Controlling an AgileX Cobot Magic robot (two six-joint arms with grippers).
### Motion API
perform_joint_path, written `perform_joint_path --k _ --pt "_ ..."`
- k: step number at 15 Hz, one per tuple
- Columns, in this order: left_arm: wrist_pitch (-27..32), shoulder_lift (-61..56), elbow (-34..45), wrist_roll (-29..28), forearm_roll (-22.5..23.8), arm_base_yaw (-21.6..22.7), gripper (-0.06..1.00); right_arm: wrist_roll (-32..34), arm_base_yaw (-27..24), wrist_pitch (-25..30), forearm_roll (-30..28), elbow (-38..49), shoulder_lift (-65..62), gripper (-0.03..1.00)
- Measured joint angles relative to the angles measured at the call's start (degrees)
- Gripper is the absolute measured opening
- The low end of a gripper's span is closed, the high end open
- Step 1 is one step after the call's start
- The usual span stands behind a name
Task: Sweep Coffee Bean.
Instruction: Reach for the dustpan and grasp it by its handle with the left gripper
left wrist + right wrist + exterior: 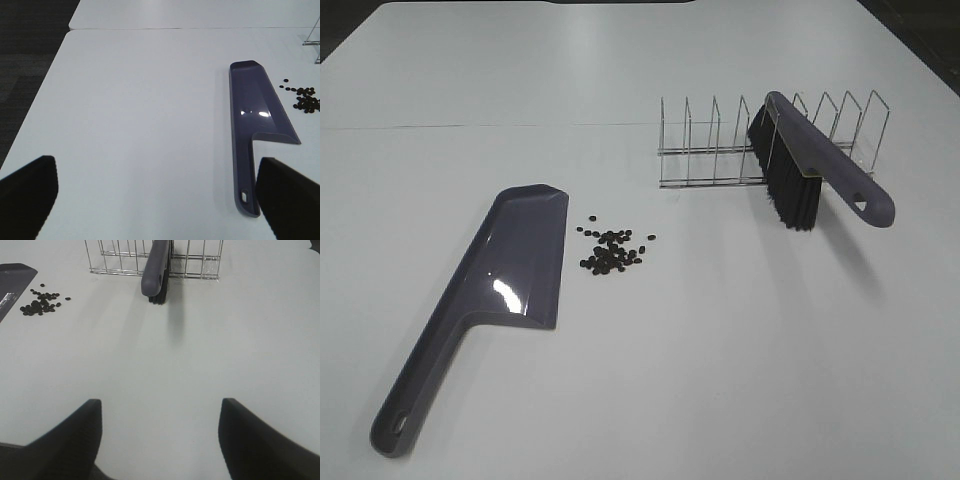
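The coffee beans (pixel 613 252) are a loose scatter of a few dozen tiny, dark brown-black ovals. They are bunched thickest in the middle, with a few strays trailing off at the far side and one out to the right in the high view. They lie on the white tabletop (pixel 720 360) just beside the long open edge of a glossy purple plastic dustpan (pixel 515 265), with a narrow strip of bare table between them and the pan. The dustpan lies flat, its handle running toward the near left corner. Well apart from the beans, farther back and to the right, stands a thin silver wire rack (pixel 705 150). A purple-backed brush with black bristles (pixel 810 165) is propped in it at a tilt, bristles downward and handle end sticking out past the rack. The left gripper (pixel 155 200) hangs above bare table near the dustpan's handle end. Its dark fingers (pixel 27 195) are spread wide, with nothing between them and touching nothing. The right gripper (pixel 160 440) also has its jaws parted over bare tabletop, empty, with the brush and rack lying ahead of it and the beans off to one side.
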Motion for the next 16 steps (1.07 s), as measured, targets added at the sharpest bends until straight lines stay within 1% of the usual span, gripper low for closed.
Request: perform_joint_path --k 3,4,5,6,8,9,10,11,12,13,14,15,16 --pt "2.29 3.15 -1.26 0.11 0.86 0.0 0.99 0.0 0.0 0.0 0.0 0.0 0.0 0.61" --pt "4.35 7.1 -2.69 0.23 1.38 0.0 0.99 0.0 0.0 0.0 0.0 0.0 0.0 0.61" --pt "6.88 11.4 -4.3 0.23 1.55 0.0 0.97 0.0 0.0 0.0 0.0 0.0 0.0 0.61" --pt "8.02 16.04 -6.13 0.23 1.6 0.0 0.96 0.0 0.0 0.0 0.0 0.0 0.0 0.61" --pt "8.31 26.93 -9.57 0.23 1.66 0.0 0.96 0.0 0.0 0.0 0.0 0.0 0.0 0.61" --pt "8.31 29.74 -10.08 0.23 1.32 0.0 0.96 0.0 0.0 0.0 0.0 0.0 0.0 0.61" --pt "8.31 39.88 -11.46 0.23 -0.92 0.0 0.96 0.0 0.0 0.0 0.0 0.0 0.0 0.61" --pt "8.25 44.58 -12.15 0.23 -1.2 -0.57 0.96 0.0 0.0 0.0 0.0 0.0 0.0 0.61" --pt "7.96 49.1 -12.55 0.23 -1.09 -2.41 0.96 0.0 0.0 0.0 0.0 0.0 0.0 0.61" --pt "6.42 52.6 -12.66 -1.2 -0.23 -5.21 0.96 0.0 0.0 0.0 0.0 0.0 0.0 0.61" --pt "3.55 56.15 -12.66 -4.87 2.29 -9.28 0.96 0.0 0.0 0.0 0.0 0.0 0.0 0.61" --pt "2.29 57.64 -12.66 -6.65 3.38 -11.12 0.96 0.0 0.0 0.0 0.0 0.0 0.0 0.61" --pt "-0.4 61.42 -12.72 -11.06 5.9 -15.81 0.96 0.0 0.0 0.0 0.0 0.0 0.0 0.61"
